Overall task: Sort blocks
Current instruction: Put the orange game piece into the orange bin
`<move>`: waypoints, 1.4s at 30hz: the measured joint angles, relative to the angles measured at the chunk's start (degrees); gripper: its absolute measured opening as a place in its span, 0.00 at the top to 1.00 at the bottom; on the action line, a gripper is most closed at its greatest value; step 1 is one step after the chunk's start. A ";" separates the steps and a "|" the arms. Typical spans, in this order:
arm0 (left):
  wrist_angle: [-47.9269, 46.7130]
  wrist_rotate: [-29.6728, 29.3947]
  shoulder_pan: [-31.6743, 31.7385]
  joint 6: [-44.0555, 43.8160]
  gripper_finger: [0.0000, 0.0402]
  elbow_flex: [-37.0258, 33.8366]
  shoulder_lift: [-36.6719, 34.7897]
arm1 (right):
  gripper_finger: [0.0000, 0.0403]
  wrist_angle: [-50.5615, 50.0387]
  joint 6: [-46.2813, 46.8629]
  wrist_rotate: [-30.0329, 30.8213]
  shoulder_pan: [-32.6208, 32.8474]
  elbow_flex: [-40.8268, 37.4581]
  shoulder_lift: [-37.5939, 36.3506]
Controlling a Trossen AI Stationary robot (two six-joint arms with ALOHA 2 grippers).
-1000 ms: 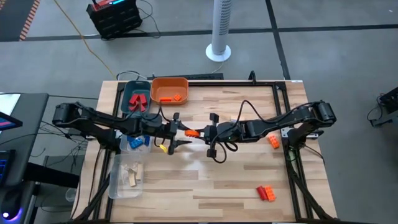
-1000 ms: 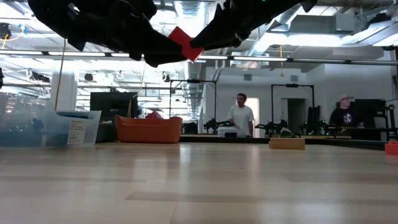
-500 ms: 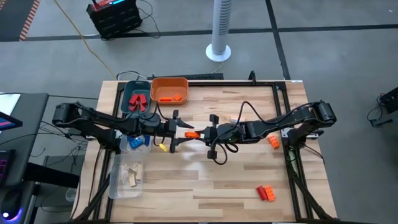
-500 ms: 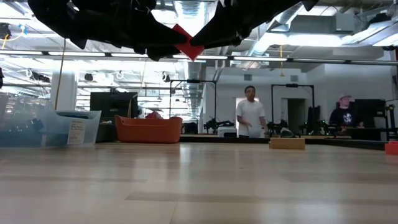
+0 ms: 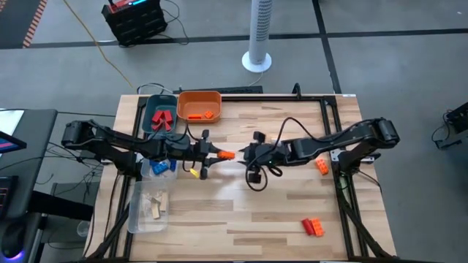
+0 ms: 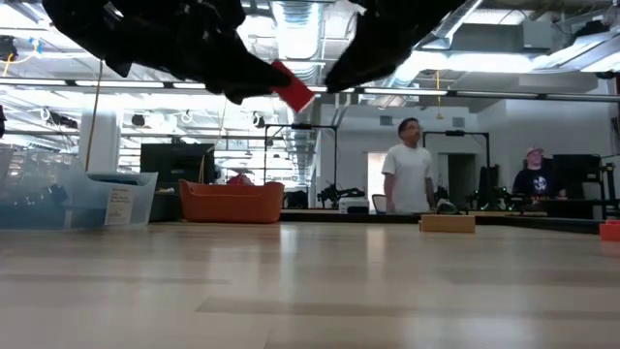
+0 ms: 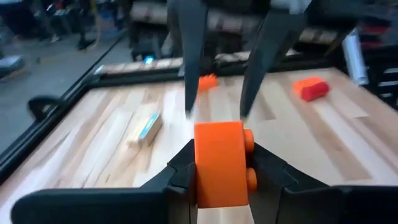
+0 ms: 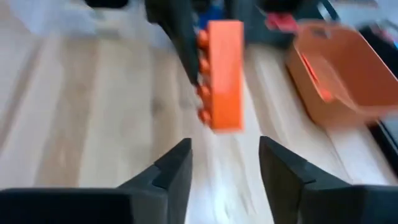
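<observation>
An orange block (image 7: pixel 219 163) hangs in the air over the table's middle (image 5: pixel 226 155), and in the low view (image 6: pixel 291 87) it shows high above the tabletop. My left gripper (image 7: pixel 219 155) is shut on it, reaching in from the table's left (image 5: pixel 216 154). My right gripper (image 8: pixel 224 158) stands open just right of the block (image 5: pixel 244 155). Its two fingers (image 7: pixel 186 62) are beyond the block's far end and do not touch it. My left gripper pinches the orange block between its two fingers, one on the studded side (image 7: pixel 247 177) and one on the opposite flat side (image 7: pixel 200 177). The fingers come nearly level from the table's left. The block sticks out past them toward my right gripper, lifted clear of the table.
At the far left stand a teal tray (image 5: pixel 149 117) with red blocks and an orange tray (image 5: pixel 199 96) with two orange blocks. Blue blocks (image 5: pixel 161 166) and a clear tray (image 5: pixel 139 212) of tan blocks lie at the left. Orange blocks (image 5: pixel 322 166) (image 5: pixel 313 227) lie at the right.
My left gripper has shut on the orange block. My right gripper has opened, let the block go and drawn back a little toward the table's right. The block has stayed in the air and has tipped slightly.
</observation>
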 joint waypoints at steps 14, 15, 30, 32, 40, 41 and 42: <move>-3.50 -5.45 -1.70 -2.21 0.77 0.54 -0.04 | 0.53 -24.07 21.70 13.39 0.74 -2.52 -1.36; -4.42 -7.28 -1.73 -2.01 0.77 0.55 -0.04 | 0.54 -22.60 23.36 13.54 0.74 -3.92 -1.37; -26.71 -22.73 21.85 -2.81 0.76 7.20 -0.04 | 0.57 -5.11 27.59 14.48 10.09 -11.84 -1.51; -28.17 -20.19 25.75 -2.98 0.76 7.48 -0.04 | 0.57 -5.19 27.59 15.00 11.02 -11.84 -1.62; -33.26 -11.96 36.53 -6.22 0.76 9.56 8.33 | 0.57 -9.36 25.83 17.58 10.56 -11.42 -2.40; -34.81 -12.24 37.22 -6.64 0.76 10.42 9.83 | 0.57 -10.47 25.80 17.48 10.36 -11.02 -2.61; -35.98 -12.86 37.64 -6.85 0.76 11.35 11.24 | 0.57 -11.44 25.80 17.37 10.28 -10.44 -2.70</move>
